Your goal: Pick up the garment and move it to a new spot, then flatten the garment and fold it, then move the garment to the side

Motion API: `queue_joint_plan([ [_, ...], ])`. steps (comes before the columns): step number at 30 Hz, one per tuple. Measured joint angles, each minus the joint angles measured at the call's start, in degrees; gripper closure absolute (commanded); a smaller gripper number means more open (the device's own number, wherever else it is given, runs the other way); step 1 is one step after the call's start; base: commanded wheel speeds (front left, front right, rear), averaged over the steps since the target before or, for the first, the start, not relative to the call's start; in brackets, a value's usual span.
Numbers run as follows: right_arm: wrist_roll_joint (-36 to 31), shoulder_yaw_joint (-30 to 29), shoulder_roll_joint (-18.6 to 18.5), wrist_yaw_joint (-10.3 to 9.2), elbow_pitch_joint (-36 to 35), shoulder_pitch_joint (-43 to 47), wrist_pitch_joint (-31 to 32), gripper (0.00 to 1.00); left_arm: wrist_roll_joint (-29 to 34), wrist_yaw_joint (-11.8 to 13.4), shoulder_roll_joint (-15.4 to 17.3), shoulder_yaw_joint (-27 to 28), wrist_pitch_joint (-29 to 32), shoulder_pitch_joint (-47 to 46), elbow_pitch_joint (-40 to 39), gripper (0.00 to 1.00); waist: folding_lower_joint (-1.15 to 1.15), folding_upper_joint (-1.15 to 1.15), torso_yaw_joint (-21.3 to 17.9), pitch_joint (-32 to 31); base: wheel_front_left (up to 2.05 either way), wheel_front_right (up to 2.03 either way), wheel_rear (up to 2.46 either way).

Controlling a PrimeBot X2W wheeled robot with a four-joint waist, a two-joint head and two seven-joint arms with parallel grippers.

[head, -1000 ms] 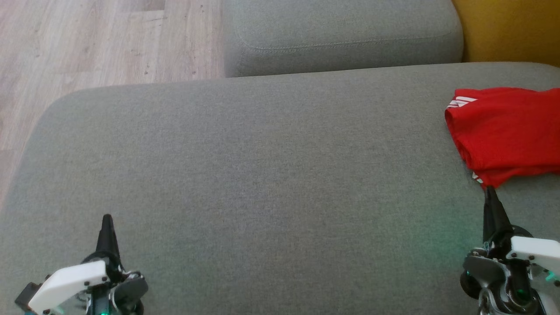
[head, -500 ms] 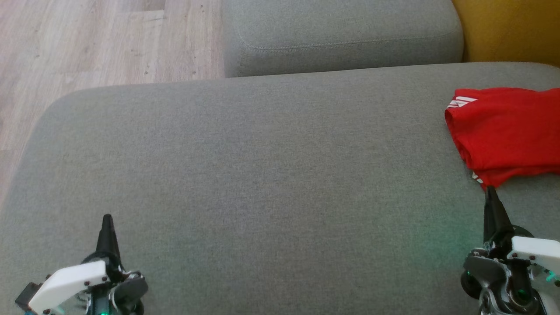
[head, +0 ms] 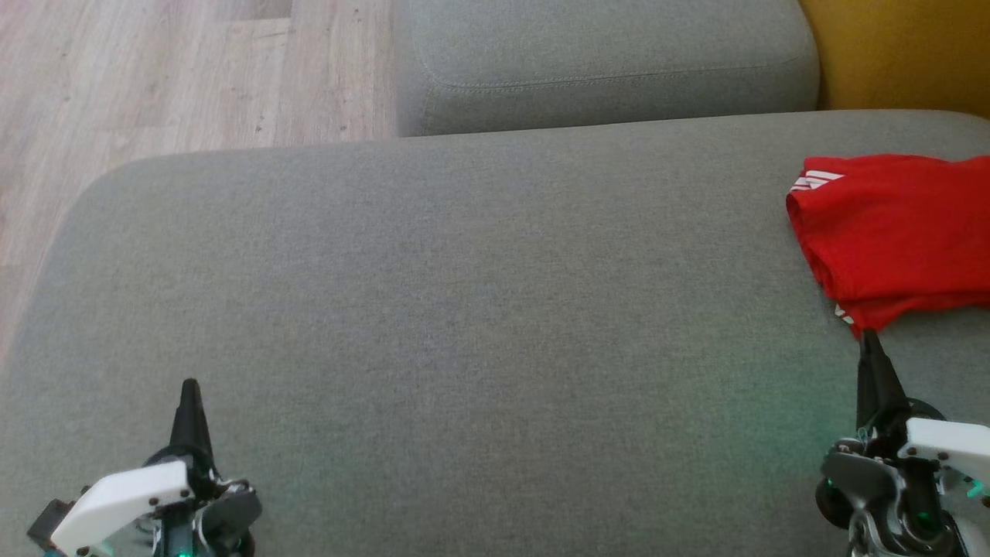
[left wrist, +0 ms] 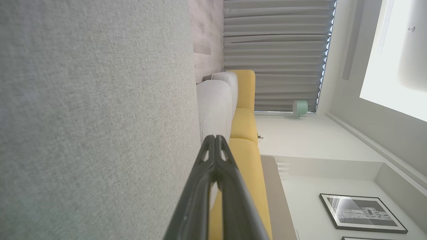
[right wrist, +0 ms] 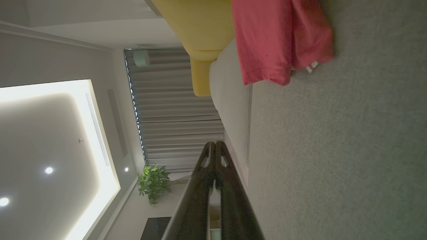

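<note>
The garment (head: 897, 232) is a red shirt with white stripes, lying folded at the right edge of the grey sofa seat (head: 464, 309); it also appears at the top of the right wrist view as a red garment (right wrist: 277, 36). My right gripper (head: 868, 340) is shut and empty, its tip just short of the garment's near corner. At the lower left my left gripper (head: 189, 387) is shut too, holding nothing, far from the garment. In the wrist views the left gripper (left wrist: 215, 138) and right gripper (right wrist: 215, 144) show their fingers pressed together.
A grey cushion (head: 603, 62) lies beyond the seat, with a yellow cushion (head: 897, 54) at the far right. Wooden floor (head: 155, 77) lies past the seat's left and far edges.
</note>
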Motion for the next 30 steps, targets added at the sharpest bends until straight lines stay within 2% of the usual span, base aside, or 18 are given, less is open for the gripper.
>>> queue_joint_plan([
  [30, 0.0, -0.4, 0.0, 0.0, 0.0, 0.0, 0.2, 1.0, 0.1, 0.0, -0.1, 0.1, 0.3, 0.0, 0.0, 1.0, 0.0, 0.0, 0.0, 0.0, 0.0, 0.0, 0.0],
])
